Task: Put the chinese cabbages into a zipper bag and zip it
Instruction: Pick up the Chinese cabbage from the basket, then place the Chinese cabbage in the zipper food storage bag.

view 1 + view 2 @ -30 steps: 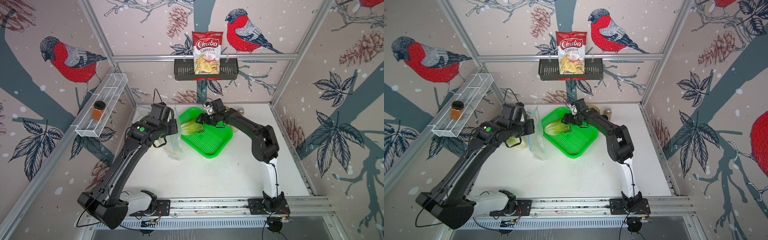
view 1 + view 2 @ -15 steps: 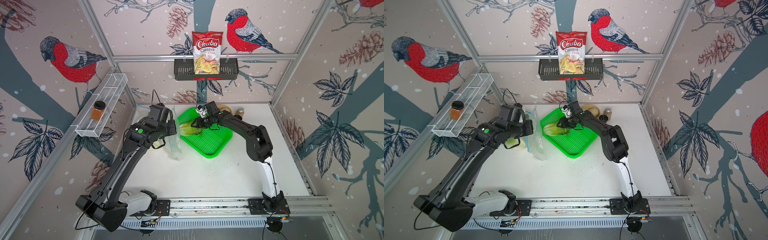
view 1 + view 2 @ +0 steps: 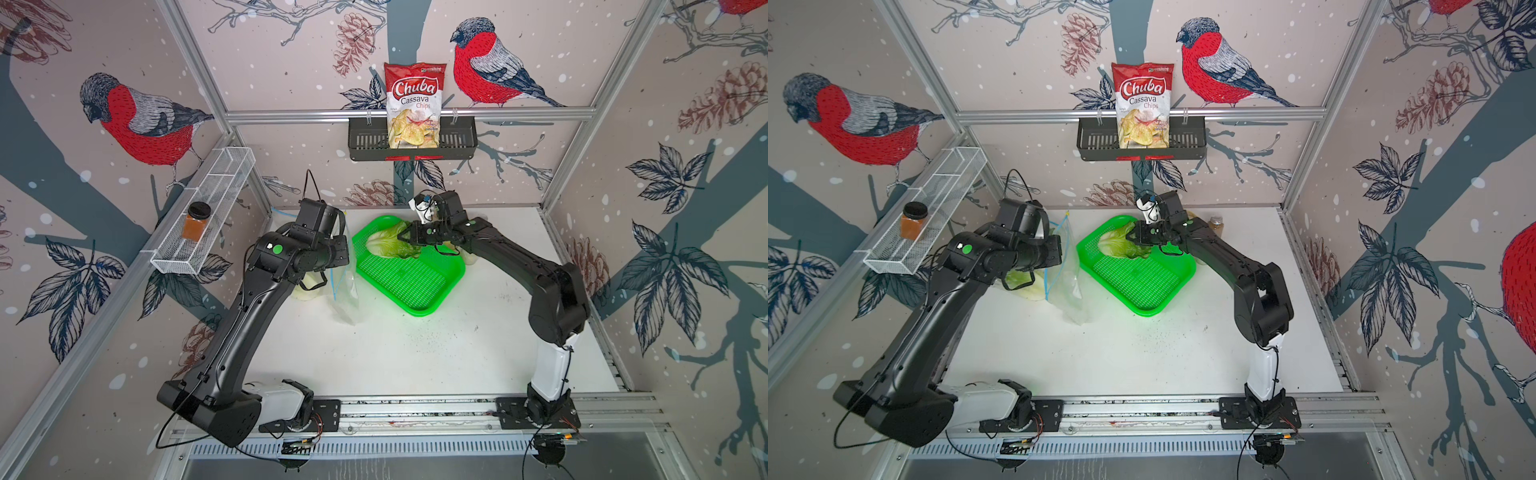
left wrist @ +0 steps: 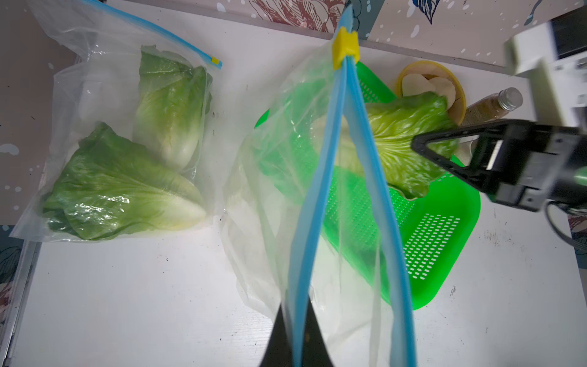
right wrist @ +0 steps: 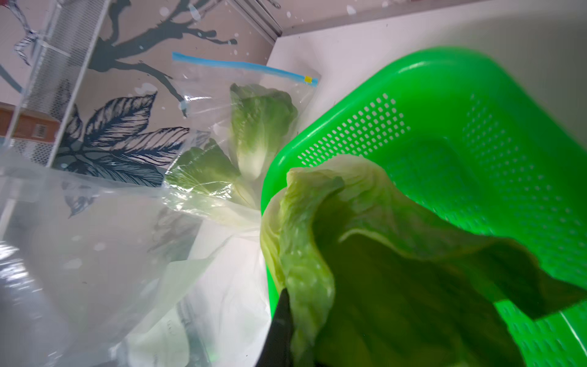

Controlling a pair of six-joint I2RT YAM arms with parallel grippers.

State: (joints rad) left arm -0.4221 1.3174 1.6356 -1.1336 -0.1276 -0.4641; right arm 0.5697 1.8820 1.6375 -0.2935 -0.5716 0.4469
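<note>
Chinese cabbages (image 4: 120, 190): two in seemingly zipped bag (image 4: 79, 79) beside left tool (image 4: 293, 333), itself pinching open bag (image 4: 270, 190) at the rim; third cabbage (image 3: 388, 245) clamped in right tool (image 3: 409, 239). Pending: insertion, zipping.

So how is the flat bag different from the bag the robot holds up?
The flat bag holds two cabbages; the held bag looks empty. The flat bag lies on the table; the held bag hangs from the left tool. The flat bag's blue strip looks shut; the held bag's strips are spread open. Both are clear plastic zipper bags.
</note>
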